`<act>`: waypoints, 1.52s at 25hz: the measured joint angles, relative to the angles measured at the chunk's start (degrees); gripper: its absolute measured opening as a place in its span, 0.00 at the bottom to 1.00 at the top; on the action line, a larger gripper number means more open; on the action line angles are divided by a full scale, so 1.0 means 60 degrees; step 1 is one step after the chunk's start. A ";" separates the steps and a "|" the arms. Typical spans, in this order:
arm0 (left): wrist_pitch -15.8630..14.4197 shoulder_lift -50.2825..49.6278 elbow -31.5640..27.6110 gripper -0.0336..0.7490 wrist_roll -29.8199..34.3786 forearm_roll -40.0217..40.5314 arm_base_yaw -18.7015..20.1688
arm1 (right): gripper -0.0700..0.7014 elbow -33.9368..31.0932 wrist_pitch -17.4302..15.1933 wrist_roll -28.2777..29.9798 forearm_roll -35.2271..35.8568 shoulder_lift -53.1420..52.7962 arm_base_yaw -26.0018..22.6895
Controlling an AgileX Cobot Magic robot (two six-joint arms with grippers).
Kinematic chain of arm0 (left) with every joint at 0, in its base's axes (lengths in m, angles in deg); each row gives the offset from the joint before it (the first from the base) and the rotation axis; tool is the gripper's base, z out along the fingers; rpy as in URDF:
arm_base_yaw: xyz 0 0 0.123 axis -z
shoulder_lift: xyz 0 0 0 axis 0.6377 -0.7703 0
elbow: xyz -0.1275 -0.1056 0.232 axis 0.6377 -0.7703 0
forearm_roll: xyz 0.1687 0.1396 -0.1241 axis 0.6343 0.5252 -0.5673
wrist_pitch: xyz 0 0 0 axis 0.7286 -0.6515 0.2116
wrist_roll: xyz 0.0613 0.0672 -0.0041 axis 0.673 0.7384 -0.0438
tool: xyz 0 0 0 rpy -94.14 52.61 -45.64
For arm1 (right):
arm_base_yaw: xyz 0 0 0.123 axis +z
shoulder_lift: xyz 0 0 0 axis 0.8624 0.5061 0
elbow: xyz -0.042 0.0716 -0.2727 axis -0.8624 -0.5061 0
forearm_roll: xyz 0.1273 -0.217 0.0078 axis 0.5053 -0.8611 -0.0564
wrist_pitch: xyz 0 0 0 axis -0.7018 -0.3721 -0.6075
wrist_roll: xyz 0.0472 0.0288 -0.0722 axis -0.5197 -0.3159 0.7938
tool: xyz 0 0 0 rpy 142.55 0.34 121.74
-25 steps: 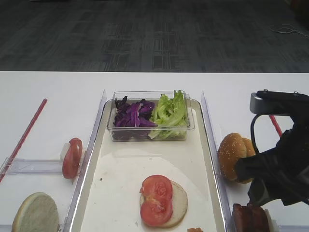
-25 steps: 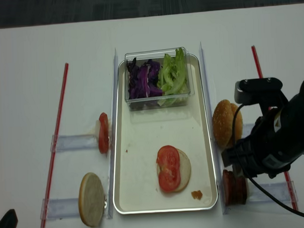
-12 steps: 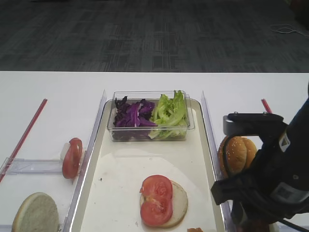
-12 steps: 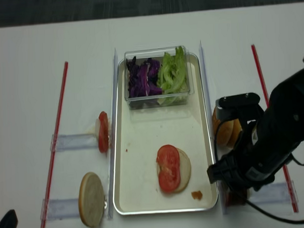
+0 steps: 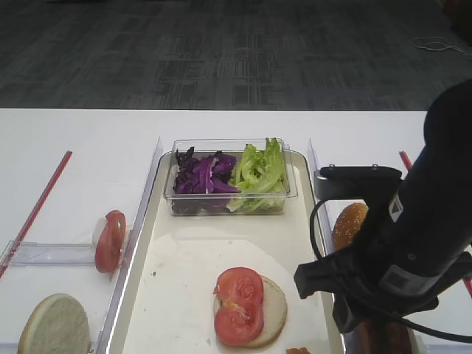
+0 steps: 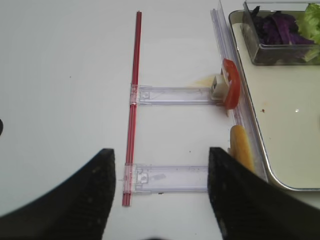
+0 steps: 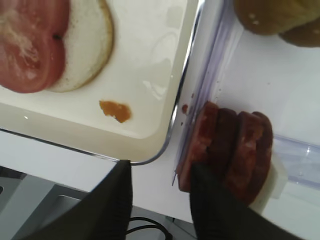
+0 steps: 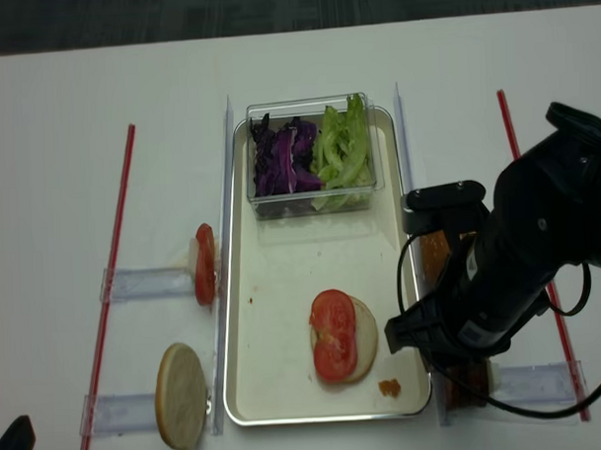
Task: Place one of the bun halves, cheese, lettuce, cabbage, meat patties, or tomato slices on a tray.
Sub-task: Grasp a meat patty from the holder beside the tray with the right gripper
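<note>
Right now the right tool [image 7: 159,200] hangs partly closed and empty over the near right corner of the tray [image 7: 167,131], and the meat patties [image 7: 227,150] stand on edge just right of that corner, off to one side of the gap rather than between the two fingers. Four patties show, packed face to face, the row running away from the tray. The right arm is plainly nearer. Counted: two tomato slices on a pale bun half [image 5: 274,310] on the tray, one outside its left rim. The left tool is spread, empty.
</note>
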 joint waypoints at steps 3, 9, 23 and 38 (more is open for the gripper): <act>0.0000 0.0000 0.0000 0.58 0.0000 0.0000 0.0000 | 0.47 0.0027 0.0000 -0.0033 -0.0131 0.0171 0.0017; 0.0000 0.0000 0.0000 0.58 0.0000 0.0000 0.0000 | 0.47 0.0027 0.0000 -0.0387 -0.0482 0.0514 0.0012; 0.0000 0.0000 0.0000 0.58 0.0000 0.0000 0.0000 | 0.47 0.0043 0.0000 -0.0466 -0.0594 0.0552 0.0012; 0.0000 0.0000 0.0000 0.58 0.0000 0.0000 0.0000 | 0.40 0.0043 -0.0005 -0.0488 -0.0617 0.0580 0.0012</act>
